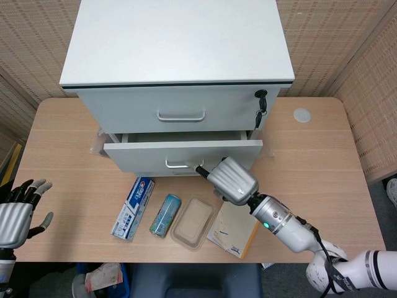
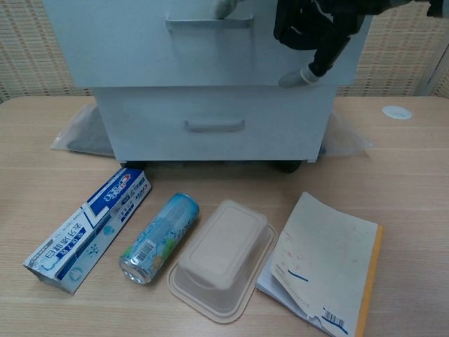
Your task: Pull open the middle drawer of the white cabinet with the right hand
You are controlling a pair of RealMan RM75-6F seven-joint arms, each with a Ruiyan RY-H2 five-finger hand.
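The white cabinet stands at the back of the table. Its middle drawer is pulled partway out, with a dark gap showing behind its front. My right hand grips the right end of the drawer's metal handle; the fingers are hooked on it. In the chest view the same right hand appears dark at the top, in front of the middle drawer front. My left hand hovers at the table's left front corner with its fingers spread and holds nothing.
In front of the cabinet lie a toothpaste box, a can, a beige lidded container and a notebook. Keys hang from the top drawer's lock. The bottom drawer is closed. A round grommet sits at the right.
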